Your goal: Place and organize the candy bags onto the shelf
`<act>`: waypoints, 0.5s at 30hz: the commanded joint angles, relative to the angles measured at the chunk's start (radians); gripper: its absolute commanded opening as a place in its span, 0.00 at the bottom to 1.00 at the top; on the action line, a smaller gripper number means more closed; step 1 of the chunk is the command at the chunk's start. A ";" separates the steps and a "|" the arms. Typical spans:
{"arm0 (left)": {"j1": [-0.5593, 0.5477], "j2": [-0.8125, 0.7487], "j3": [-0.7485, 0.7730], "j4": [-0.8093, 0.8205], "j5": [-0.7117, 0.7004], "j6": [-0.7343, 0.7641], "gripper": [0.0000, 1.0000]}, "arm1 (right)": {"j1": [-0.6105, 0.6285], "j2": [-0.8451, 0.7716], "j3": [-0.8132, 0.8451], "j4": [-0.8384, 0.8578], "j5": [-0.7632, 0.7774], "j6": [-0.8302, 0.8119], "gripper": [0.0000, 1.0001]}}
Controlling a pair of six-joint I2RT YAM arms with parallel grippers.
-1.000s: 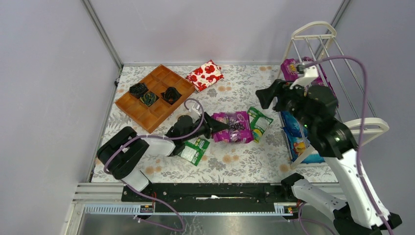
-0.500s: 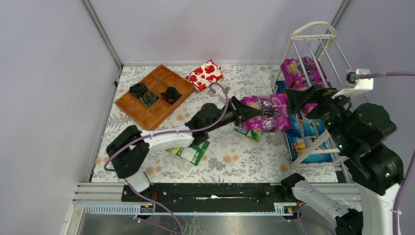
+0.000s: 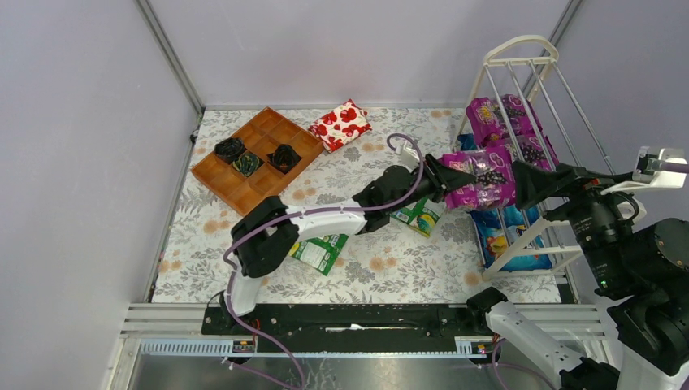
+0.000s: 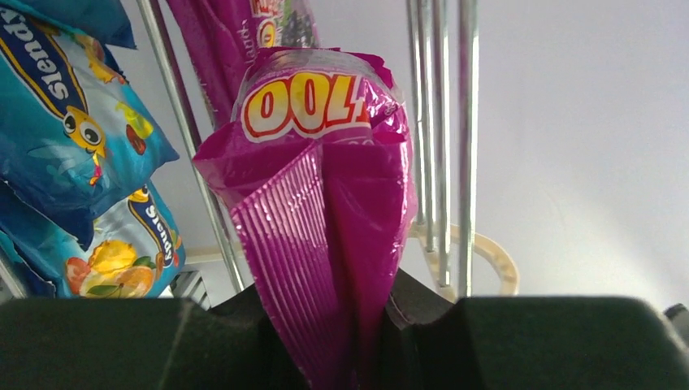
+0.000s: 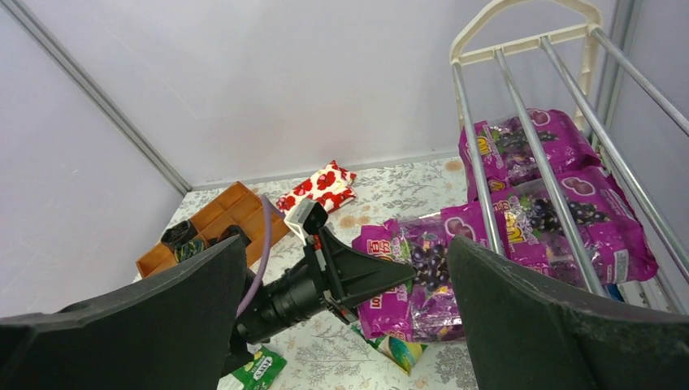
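Note:
My left gripper (image 3: 455, 176) is shut on a magenta-purple candy bag (image 3: 485, 185) and holds it in the air against the front rods of the white shelf (image 3: 520, 50). The left wrist view shows the bag (image 4: 325, 179) pinched between the jaws, with the shelf rods (image 4: 465, 122) just behind it. Two more purple bags (image 3: 491, 114) (image 3: 535, 149) lie on an upper tier. Two green-and-white bags lie on the table, one (image 3: 420, 216) under the left arm and one (image 3: 322, 250) nearer the front. My right gripper (image 5: 345, 240) is open and empty, raised at the right and looking down on the shelf.
Blue bags (image 3: 497, 224) fill the shelf's lower tier and also show in the left wrist view (image 4: 65, 138). A brown compartment tray (image 3: 244, 188) with dark items stands at the back left. A red-and-white flowered packet (image 3: 341, 123) lies to the right of it.
My left gripper lifted the purple bag off the table and carried it right to the shelf. My right arm swung away to the right, its gripper now over the shelf front.

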 commanded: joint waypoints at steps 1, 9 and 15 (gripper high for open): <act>-0.045 -0.004 0.131 0.120 -0.033 -0.010 0.31 | 0.000 -0.015 0.009 -0.009 0.043 -0.023 1.00; -0.096 -0.007 0.168 0.098 -0.073 0.044 0.31 | -0.001 -0.036 -0.016 -0.027 0.024 -0.014 1.00; -0.121 0.029 0.233 0.082 -0.080 0.035 0.31 | 0.000 -0.055 -0.019 -0.038 0.022 -0.005 1.00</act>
